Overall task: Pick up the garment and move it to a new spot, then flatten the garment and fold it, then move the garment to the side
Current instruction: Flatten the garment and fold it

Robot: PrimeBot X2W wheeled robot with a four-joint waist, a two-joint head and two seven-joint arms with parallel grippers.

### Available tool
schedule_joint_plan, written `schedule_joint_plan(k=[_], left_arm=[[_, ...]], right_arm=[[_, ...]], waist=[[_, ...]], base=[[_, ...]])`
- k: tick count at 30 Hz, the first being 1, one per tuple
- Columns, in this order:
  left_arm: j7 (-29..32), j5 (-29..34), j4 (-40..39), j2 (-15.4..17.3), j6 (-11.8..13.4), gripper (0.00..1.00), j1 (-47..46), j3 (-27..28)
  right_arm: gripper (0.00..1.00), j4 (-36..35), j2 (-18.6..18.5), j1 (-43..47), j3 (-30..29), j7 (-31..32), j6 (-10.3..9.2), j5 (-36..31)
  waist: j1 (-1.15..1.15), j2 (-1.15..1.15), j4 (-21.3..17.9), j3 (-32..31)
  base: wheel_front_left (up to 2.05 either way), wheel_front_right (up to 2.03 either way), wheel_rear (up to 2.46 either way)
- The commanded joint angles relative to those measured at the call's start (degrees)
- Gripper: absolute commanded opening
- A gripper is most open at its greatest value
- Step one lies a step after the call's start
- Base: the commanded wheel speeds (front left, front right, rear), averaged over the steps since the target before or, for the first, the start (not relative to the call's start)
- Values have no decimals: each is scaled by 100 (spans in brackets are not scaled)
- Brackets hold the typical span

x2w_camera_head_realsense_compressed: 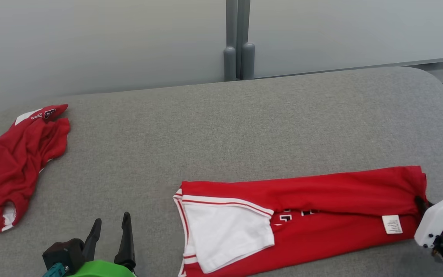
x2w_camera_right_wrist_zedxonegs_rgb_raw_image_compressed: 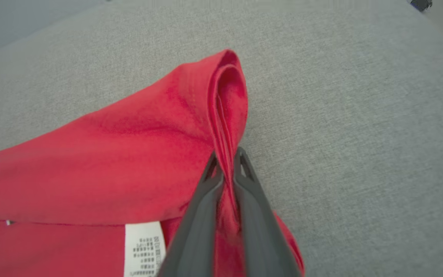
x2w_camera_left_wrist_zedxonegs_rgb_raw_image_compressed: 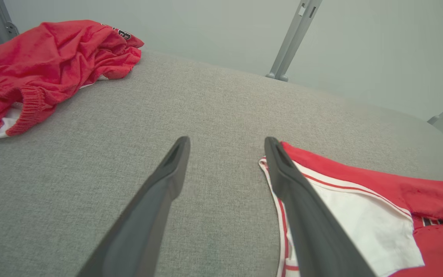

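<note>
As garment (x2w_camera_head_realsense_compressed: 321, 200) lies as a folded strip along the table's (x2w_camera_head_realsense_compressed: 206, 127) near edge, long axis left-right, right claw (x2w_camera_head_realsense_compressed: 420, 202) is clamped on its right end. Left claw (x2w_camera_head_realsense_compressed: 110, 231), fingers apart, sits just beside its left end. Grey fabric top. Red cloth (x2w_camera_head_realsense_compressed: 14, 161) crumpled at left edge. Pale wall panels behind.

Red knit cloth garment (x2w_camera_head_realsense_compressed: 321, 192); grey woven matt tabletop (x2w_camera_head_realsense_compressed: 244, 127).
</note>
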Motion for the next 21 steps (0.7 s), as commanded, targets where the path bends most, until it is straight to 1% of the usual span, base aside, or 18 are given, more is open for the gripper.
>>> schedule_joint_plan(k=[1,4,6,9,13,21], left_arm=[[-44,-24,-13,5,23,100,0,0],[-51,-20,-19,-9,25,100,-26,-16],[-44,-22,-4,-18,20,100,-37,-22],[-48,-30,20,-45,10,100,-37,-42],[-69,-38,57,-61,-8,100,-42,-66],[-101,-50,94,-76,-23,100,0,-112]], right_arm=[[0,-54,-89,-39,-57,30,-10,-15],[0,-214,-235,-66,-206,144,-10,-83],[0,-353,-234,-59,-257,239,-10,-101],[0,-601,-126,17,-263,380,-9,9],[0,-1053,79,182,-131,600,-7,261],[0,-2399,358,649,139,1168,-5,781]], waist=[[0,27,-83,11],[0,27,-173,34],[0,27,-228,47],[0,27,-303,49],[0,27,-381,21],[0,27,-450,-56]], base=[[0,0,0],[0,0,0],[0,0,0],[0,0,0],[0,0,0],[0,0,0]])
